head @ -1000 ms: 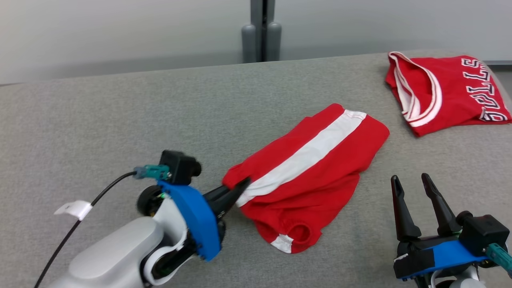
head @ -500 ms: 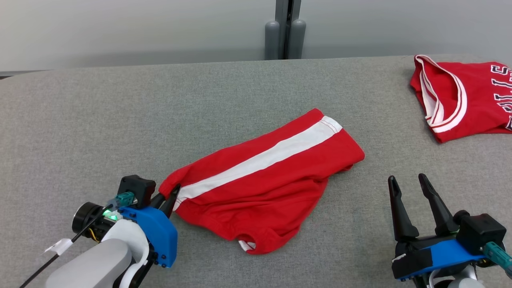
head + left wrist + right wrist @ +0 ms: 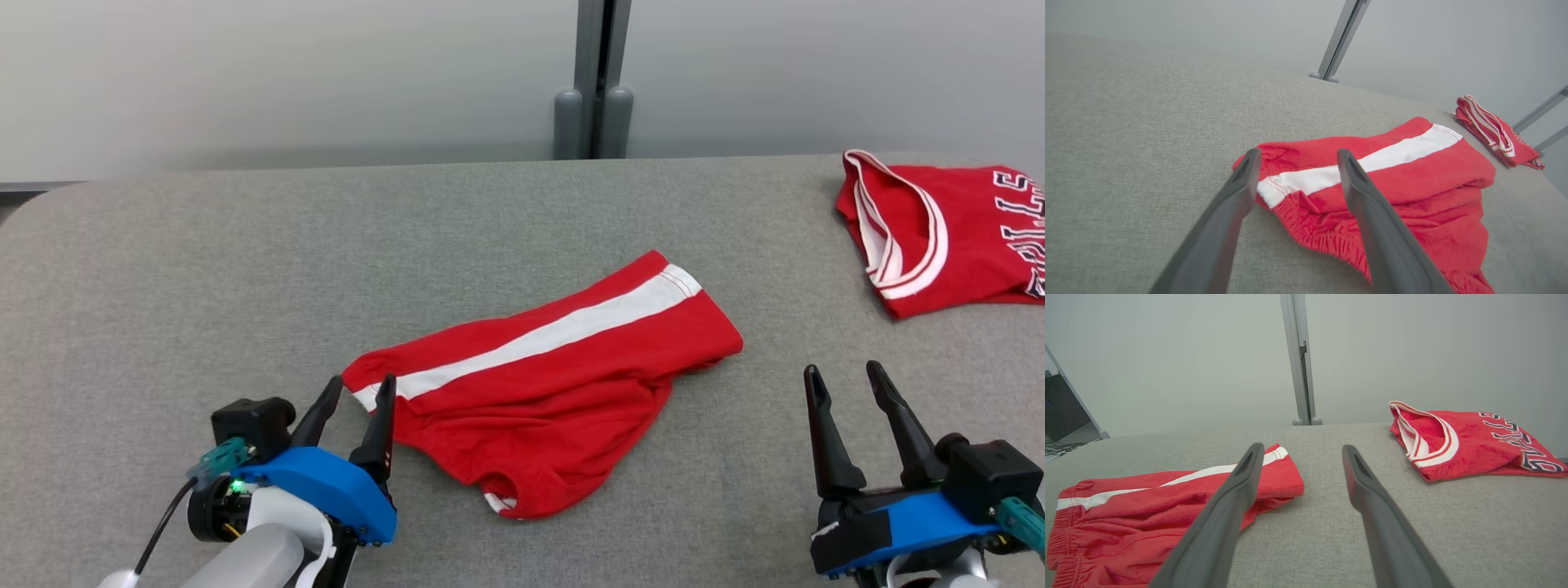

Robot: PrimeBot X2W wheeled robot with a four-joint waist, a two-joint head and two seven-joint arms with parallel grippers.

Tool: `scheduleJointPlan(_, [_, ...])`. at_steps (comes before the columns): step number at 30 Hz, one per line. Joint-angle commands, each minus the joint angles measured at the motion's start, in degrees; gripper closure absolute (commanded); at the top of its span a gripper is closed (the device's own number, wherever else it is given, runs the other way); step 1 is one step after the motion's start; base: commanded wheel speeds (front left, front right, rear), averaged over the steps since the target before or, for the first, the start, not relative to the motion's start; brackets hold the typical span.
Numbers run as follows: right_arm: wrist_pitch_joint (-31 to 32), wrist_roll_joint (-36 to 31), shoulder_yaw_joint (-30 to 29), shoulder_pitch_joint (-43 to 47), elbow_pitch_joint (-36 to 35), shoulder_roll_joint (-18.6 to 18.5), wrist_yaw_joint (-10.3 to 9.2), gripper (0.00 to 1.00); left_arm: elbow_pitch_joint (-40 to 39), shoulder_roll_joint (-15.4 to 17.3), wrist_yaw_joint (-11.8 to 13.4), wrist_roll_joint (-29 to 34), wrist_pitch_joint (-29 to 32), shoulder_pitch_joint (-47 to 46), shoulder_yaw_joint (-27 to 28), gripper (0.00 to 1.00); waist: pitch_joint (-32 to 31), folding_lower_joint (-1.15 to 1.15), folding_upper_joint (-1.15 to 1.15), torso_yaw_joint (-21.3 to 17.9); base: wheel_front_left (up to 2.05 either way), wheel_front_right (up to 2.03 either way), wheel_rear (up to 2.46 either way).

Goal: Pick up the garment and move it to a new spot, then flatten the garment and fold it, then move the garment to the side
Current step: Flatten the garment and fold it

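**A:** What is on the surface, starting at the left?

**B:** A grey tabletop (image 3: pixel 245 261) covered in woven fabric, with a rounded corner at the far left. At its lower left is the left gripper (image 3: pixel 362 380). It has a blue plastic shell on a pale forearm and two long, dark, tapering fingers that point up the head view. Its jaws are spread wide and hold nothing. The fingertips sit right at the waistband end of the red shorts (image 3: pixel 563 367); whether they touch the cloth cannot be told.

**A:** And the shorts themselves?

**B:** They lie in the middle of the tabletop and are made of soft knit. They slant from lower left to upper right, with a white stripe running their length. The gathered elastic waistband faces the left gripper, and the near edge is rumpled into folds.

**A:** Further right?

**B:** The right gripper (image 3: pixel 842 370) sits at the lower right, with the same blue shell. Its fingers point up the view and stand wide apart, empty, well clear of the shorts. Beyond it, at the far right edge, lies a folded red jersey (image 3: pixel 947 237) with white trim and dark lettering.
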Motion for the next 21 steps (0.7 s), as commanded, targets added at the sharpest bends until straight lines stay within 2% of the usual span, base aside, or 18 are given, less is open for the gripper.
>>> scheduleJointPlan(1, [0.3, -0.1, -0.3, 0.8, -0.3, -0.1, 0.01, 0.00, -1.2, -1.1, -0.9, 1.8, -0.4, 2.0, 4.2, 0.00, -0.5, 0.00, 0.00, 0.5, 0.00, 0.00, 0.00])
scheduleJointPlan(4, [0.8, -0.2, -0.8, 1.2, -0.7, -0.1, 0.01, 0.00, -3.7, -3.9, -2.2, 6.6, -0.3, 7.1, 13.1, 0.00, -1.5, 0.00, 0.00, 1.2, 0.00, 0.00, 0.00])
scheduleJointPlan(5, [0.8, -0.2, -0.8, 1.2, -0.7, -0.1, 0.01, 0.00, -3.7, -3.9, -2.2, 6.6, -0.3, 7.1, 13.1, 0.00, -1.5, 0.00, 0.00, 1.2, 0.00, 0.00, 0.00])
scheduleJointPlan(11, [1.1, 0.5, -2.4, 1.8, -1.1, -0.1, 0.02, 0.00, -8.2, -9.6, -4.9, 19.5, -0.4, 15.5, 28.1, 0.00, -3.5, 0.00, 0.00, 2.8, 0.00, 0.00, 0.00])
scheduleJointPlan(14, [0.9, 0.7, -3.1, 2.0, -0.9, -0.1, 0.01, 0.00, -9.5, -11.8, -5.8, 25.8, -0.4, 18.3, 32.4, 0.00, -4.5, 0.00, 0.00, 3.7, 0.00, 0.00, 0.00])
scheduleJointPlan(17, [0.5, 1.1, -3.7, 2.4, -0.2, -0.1, 0.02, 0.00, -10.3, -12.6, -7.0, 30.9, -0.4, 20.0, 35.5, 0.00, -5.5, 0.00, 0.00, 4.6, 0.00, 0.00, 0.00])
scheduleJointPlan(21, [-0.2, 1.6, -3.9, 3.1, 0.9, -0.1, 0.01, 0.00, -10.5, -13.7, -8.1, 35.4, -0.4, 22.2, 38.3, 0.00, -6.9, 0.00, 0.00, 5.3, 0.00, 0.00, 0.00])
